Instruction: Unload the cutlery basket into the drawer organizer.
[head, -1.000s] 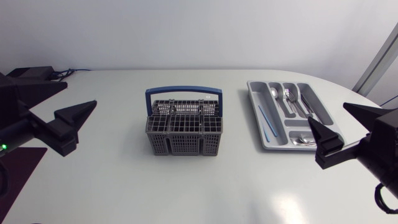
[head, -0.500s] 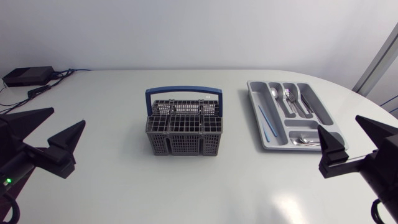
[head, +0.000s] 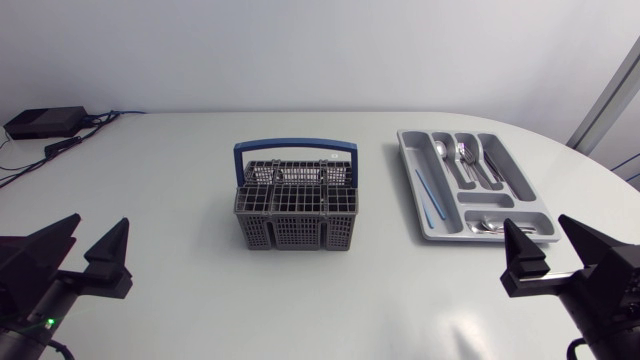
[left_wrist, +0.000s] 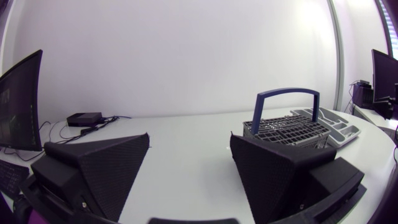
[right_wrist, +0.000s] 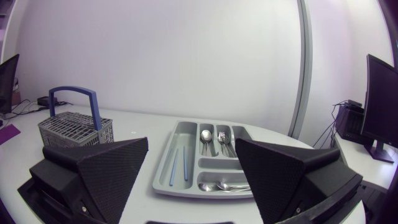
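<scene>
A grey cutlery basket (head: 295, 212) with a blue handle stands mid-table; no cutlery shows above its grid top. To its right lies the grey drawer organizer (head: 412, 150), holding spoons, forks, knives and two thin blue sticks. My left gripper (head: 85, 250) hangs open and holds nothing at the near left, well clear of the basket. At the near right my right gripper (head: 560, 252) is open with nothing in it, just short of the organizer's near end. The left wrist view has its gripper (left_wrist: 189, 168) with the basket (left_wrist: 289, 127) ahead. Ahead of the gripper (right_wrist: 189, 177) in the right wrist view lies the organizer (right_wrist: 163, 171).
A small black box (head: 45, 122) with cables sits at the table's far left corner. White tabletop lies bare between the basket and each gripper. The table edge curves round beyond the organizer at the right.
Both arms have drawn back toward the near edge and outward, away from the basket and the organizer. Both grippers stay open and hold nothing.
</scene>
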